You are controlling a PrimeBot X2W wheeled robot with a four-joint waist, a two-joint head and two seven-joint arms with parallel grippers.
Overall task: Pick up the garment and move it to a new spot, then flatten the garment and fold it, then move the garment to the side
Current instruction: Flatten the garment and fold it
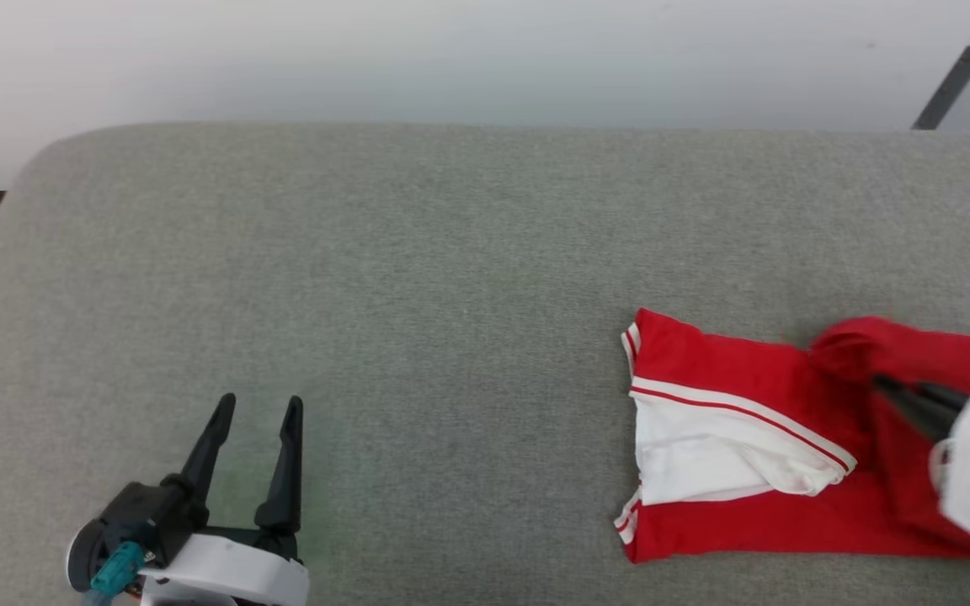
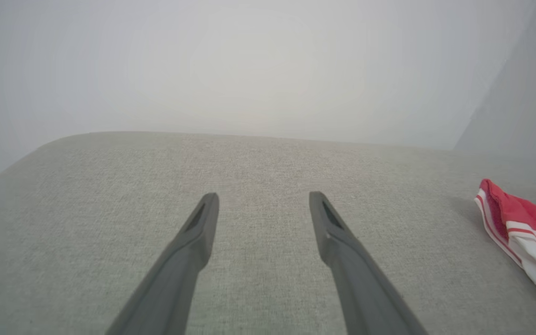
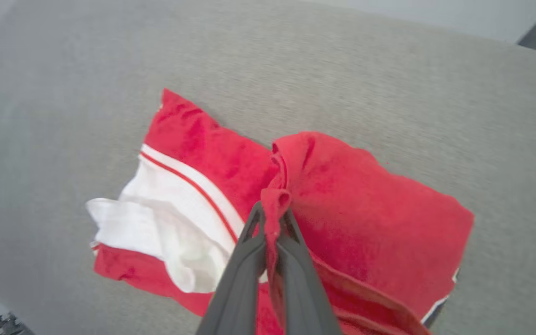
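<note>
A red garment (image 1: 754,454) lay folded on a wide grey fabric surface (image 1: 451,252), toward the robot's right in the head view. It formed a rough rectangle. A white sleeve (image 1: 721,446), edged in red-and-white trim, was folded across its left part.

The right gripper (image 1: 876,383) showed at the right edge of the head view. Its two dark fingers were pressed together on a pinch of red cloth in the garment's right part, and the cloth stood up in a small hump there. In the right wrist view, the fingers (image 3: 249,260) met on a bunched fold of red fabric that poked up between their tips. The rest of the garment lay on the surface.

The left gripper (image 1: 260,401) was well apart from the garment, at the lower left of the head view. Its jaws were wide apart and held nothing. In the left wrist view, its fingers (image 2: 193,242) pointed across the grey fabric, and the garment's striped edge showed at the far right.

A pale wall (image 1: 451,50) stood behind the surface. A dark bar (image 1: 948,88) slanted at the upper right.
</note>
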